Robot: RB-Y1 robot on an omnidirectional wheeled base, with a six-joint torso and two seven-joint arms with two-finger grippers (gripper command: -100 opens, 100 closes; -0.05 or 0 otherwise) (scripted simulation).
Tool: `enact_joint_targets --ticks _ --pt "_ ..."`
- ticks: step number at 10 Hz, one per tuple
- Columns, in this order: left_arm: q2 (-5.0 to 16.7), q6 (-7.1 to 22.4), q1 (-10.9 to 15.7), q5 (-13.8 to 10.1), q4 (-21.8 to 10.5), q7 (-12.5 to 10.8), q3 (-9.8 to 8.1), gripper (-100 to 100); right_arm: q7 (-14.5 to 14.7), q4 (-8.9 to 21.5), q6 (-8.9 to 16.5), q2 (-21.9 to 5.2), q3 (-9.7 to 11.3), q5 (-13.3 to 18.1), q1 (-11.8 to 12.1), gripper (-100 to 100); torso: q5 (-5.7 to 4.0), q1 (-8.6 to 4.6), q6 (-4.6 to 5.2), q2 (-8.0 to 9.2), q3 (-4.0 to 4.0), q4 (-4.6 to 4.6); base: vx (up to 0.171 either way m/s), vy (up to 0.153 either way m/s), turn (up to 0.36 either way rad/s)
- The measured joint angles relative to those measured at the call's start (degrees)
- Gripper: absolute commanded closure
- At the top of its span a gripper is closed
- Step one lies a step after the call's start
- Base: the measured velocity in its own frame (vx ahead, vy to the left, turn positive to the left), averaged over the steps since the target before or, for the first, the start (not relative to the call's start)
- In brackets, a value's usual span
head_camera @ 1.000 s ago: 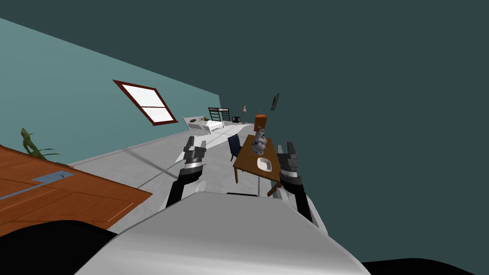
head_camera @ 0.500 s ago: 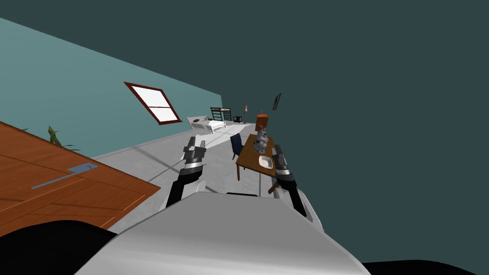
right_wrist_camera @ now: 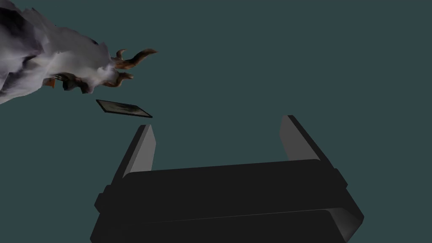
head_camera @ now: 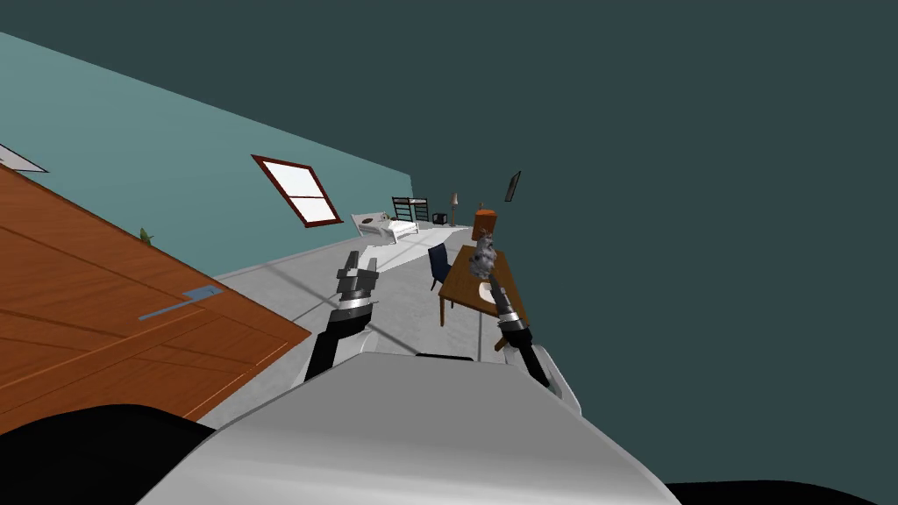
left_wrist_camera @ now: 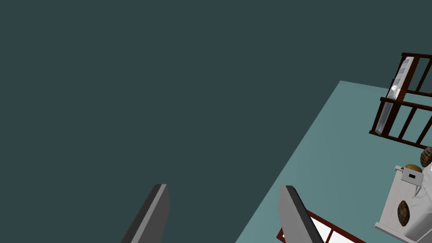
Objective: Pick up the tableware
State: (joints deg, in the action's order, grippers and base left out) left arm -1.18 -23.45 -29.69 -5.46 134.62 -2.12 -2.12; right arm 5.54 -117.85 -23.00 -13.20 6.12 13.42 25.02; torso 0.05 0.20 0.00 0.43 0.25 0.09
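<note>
A white bowl (head_camera: 483, 292) lies on a small brown table (head_camera: 460, 285) ahead of me, to the right. My right gripper (head_camera: 494, 285) reaches over the table's near edge and covers part of the bowl. Its fingers (right_wrist_camera: 143, 145) stand open with nothing between them. A grey-white lumpy figure (head_camera: 483, 256) stands farther back on the table, and the right wrist view shows it (right_wrist_camera: 50, 67) beside and beyond the right gripper (right_wrist_camera: 219, 135). My left gripper (head_camera: 362, 261) is raised over the floor left of the table, its fingers (left_wrist_camera: 154, 206) open and empty.
A dark blue chair (head_camera: 438, 263) stands at the table's left side. A large brown wooden panel (head_camera: 131, 298) lies close on my left. Empty dark background (head_camera: 702, 263) runs along the right. An orange-brown object (head_camera: 484, 224) and a white bed (head_camera: 386, 226) are far off.
My head view has swung, so the wooden panel now fills more of the left. My right gripper has moved left across the table's edge until it covers part of the bowl. The left arm keeps its pose.
</note>
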Motion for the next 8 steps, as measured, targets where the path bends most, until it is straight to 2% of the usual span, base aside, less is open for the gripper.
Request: enact_joint_targets --ticks 4,8 --pt "0.0 0.0 0.0 0.0 0.0 0.0 0.00 0 3.2 6.9 1.8 -3.3 1.3 3.7 -1.5 -100 -0.01 -0.07 0.02 -0.02 0.00 0.01 -0.099 0.052 0.069" --pt "0.0 0.0 0.0 0.0 0.0 0.0 0.00 0 7.0 14.2 5.5 -6.9 3.4 8.3 -4.6 -100 -0.02 -0.10 0.01 -0.13 -0.07 -0.02 -0.076 0.042 0.070"
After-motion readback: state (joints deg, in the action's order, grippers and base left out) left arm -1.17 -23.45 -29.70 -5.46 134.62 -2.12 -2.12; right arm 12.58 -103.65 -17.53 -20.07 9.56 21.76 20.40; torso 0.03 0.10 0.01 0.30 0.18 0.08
